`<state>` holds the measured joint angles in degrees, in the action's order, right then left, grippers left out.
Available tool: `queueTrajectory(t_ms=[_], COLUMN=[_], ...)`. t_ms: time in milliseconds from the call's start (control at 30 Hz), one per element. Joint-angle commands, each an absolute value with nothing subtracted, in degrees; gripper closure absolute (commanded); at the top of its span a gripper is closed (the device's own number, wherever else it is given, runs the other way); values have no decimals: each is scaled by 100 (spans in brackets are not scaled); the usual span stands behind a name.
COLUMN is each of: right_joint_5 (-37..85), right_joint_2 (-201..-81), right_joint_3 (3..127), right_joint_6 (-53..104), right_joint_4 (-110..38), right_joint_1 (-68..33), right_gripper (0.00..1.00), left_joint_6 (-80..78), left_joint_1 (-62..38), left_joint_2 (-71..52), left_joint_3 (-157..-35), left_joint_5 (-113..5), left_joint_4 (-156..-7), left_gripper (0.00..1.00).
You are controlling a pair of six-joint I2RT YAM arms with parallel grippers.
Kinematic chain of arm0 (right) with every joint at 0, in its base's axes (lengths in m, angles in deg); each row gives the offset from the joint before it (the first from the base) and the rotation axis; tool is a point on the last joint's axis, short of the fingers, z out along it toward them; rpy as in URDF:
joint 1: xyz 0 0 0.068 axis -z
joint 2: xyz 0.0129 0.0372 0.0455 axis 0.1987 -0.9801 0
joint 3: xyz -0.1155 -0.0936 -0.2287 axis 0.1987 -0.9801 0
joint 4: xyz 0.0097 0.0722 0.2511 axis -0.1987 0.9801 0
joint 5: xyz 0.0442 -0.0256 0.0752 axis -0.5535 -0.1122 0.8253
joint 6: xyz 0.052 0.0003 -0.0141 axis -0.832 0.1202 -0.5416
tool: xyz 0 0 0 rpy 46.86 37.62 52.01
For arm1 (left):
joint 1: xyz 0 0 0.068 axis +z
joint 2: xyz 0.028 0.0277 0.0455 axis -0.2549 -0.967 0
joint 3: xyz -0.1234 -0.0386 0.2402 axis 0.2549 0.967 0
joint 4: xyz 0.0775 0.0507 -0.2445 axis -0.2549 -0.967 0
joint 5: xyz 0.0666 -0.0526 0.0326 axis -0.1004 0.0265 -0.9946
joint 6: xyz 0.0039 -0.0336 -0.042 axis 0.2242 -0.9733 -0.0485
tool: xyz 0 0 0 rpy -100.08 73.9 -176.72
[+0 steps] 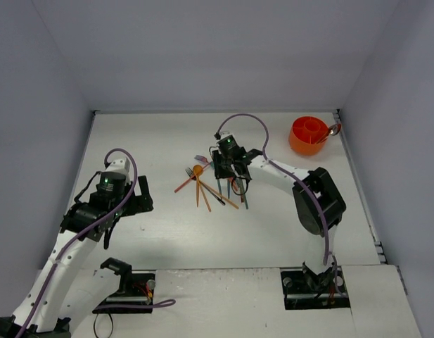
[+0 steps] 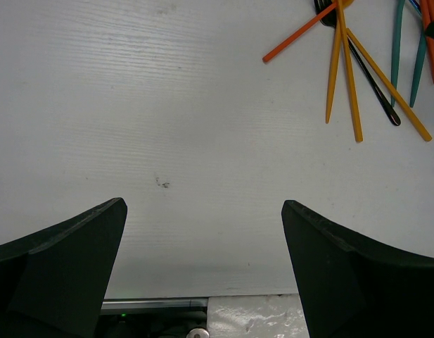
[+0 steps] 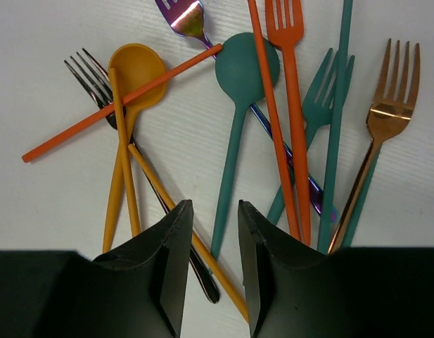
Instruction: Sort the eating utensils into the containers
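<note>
**Utensils heaped mid-table, right gripper low over them**

Most of the eating utensils (image 1: 202, 189) lie in a loose, crossed heap near the middle of the white table (image 1: 167, 239). The right gripper (image 3: 215, 232) hangs directly over that heap. Its two black fingers (image 3: 167, 267) are drawn close, with a narrow gap between them and nothing clamped.

In the right wrist view, the handle end of a teal spoon (image 3: 248, 60) runs down into that gap. On one side of it lie an orange fork (image 3: 287, 28), a teal fork (image 3: 316, 98), a teal stick (image 3: 331, 162) and a copper fork (image 3: 389, 105). An iridescent purple fork (image 3: 185, 17) passes beneath the teal spoon. On the other side, a yellow spoon (image 3: 136, 67) overlaps a black fork (image 3: 86, 67), and an orange stick (image 3: 62, 136) lies across both.

The orange holder (image 1: 297, 144) stands near the far right corner, well apart from the heap. One metallic utensil (image 1: 333, 129) leans out over its rim.

The left gripper (image 2: 202, 232) hovers above the table surface, off to the left of the heap. Its fingers are spread wide and hold nothing.
</note>
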<state>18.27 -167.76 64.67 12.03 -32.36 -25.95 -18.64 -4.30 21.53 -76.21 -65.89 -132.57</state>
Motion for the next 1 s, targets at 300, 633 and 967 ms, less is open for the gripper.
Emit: queueTrajectory(t_ms=[300, 633, 967], right_joint_5=[1104, 449, 530], right_joint_2=[-17905, -18396, -18129], right_joint_3=[7413, 7685, 7843], right_joint_6=[712, 813, 915], right_joint_4=[-3335, -3295, -3274], right_joint_1=[-2721, -2730, -2730], right_gripper=[73, 81, 100], left_joint_6=[-1968, -1922, -1934], left_joint_1=[-457, -457, -457], left_joint_2=[2181, 2146, 2271], left_joint_3=[-7741, -7753, -7779], left_joint_5=[-6530, -6563, -6623], left_joint_4=[-13062, -13107, -13267], left_gripper=[9, 9, 9])
